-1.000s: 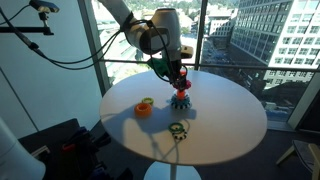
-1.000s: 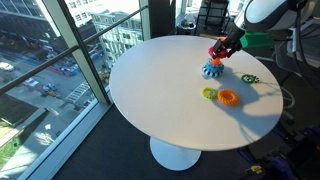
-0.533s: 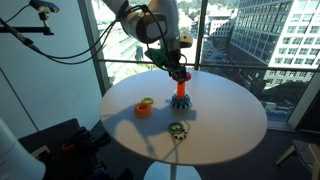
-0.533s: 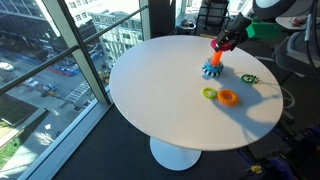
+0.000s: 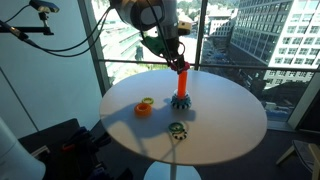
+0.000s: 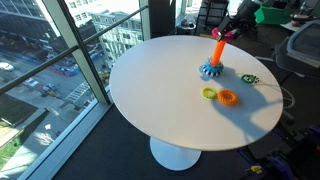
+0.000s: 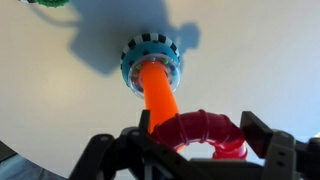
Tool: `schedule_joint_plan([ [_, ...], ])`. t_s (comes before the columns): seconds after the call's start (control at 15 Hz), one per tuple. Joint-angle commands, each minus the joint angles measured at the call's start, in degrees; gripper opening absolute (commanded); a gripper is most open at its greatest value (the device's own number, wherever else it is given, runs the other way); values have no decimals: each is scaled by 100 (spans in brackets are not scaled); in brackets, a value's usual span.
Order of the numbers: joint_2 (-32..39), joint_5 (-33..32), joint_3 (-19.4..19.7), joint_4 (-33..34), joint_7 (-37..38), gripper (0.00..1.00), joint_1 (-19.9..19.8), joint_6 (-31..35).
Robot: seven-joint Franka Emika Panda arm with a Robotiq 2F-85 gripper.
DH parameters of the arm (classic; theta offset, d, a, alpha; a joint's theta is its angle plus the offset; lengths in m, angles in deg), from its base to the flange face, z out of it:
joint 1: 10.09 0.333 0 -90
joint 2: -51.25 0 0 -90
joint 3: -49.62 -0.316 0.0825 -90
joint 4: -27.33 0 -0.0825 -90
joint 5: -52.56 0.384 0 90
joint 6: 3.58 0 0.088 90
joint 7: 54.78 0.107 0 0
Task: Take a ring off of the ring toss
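Observation:
The ring toss is an upright orange-red peg (image 5: 183, 82) on a round teal-blue base (image 5: 181, 101) near the middle of the white round table; it also shows in an exterior view (image 6: 216, 51) and in the wrist view (image 7: 156, 90). My gripper (image 7: 200, 140) is shut on the red ring (image 7: 207, 131) and holds it at the top of the peg, about level with its tip. In both exterior views the gripper (image 5: 176, 60) (image 6: 228, 33) is above the peg. I cannot tell whether the ring still encircles the peg tip.
An orange ring (image 5: 144, 107) (image 6: 228, 98) and a green-and-yellow ring (image 5: 177, 129) (image 6: 209, 93) lie on the table (image 5: 225, 120). Another small green piece (image 6: 248, 78) lies near the table's edge. Tall windows stand close behind the table.
My gripper has risen along the peg with the red ring, from near the base to the peg's top.

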Motion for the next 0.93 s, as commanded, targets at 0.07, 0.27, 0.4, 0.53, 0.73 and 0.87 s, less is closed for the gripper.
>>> schedule_joint_plan([
  [0.07, -300, 433, -137, -100, -578, 64, 36, -421],
  [0.27, -273, 564, -203, -74, -853, 64, 101, -653],
  [0.4, -214, 474, -214, -33, -864, 64, 165, -807],
  [0.53, -137, 352, -223, -3, -754, 64, 233, -887],
  [0.73, 53, 259, -250, 78, -632, 64, 333, -968],
  [0.87, 202, 225, -273, 102, -583, 64, 393, -966],
])
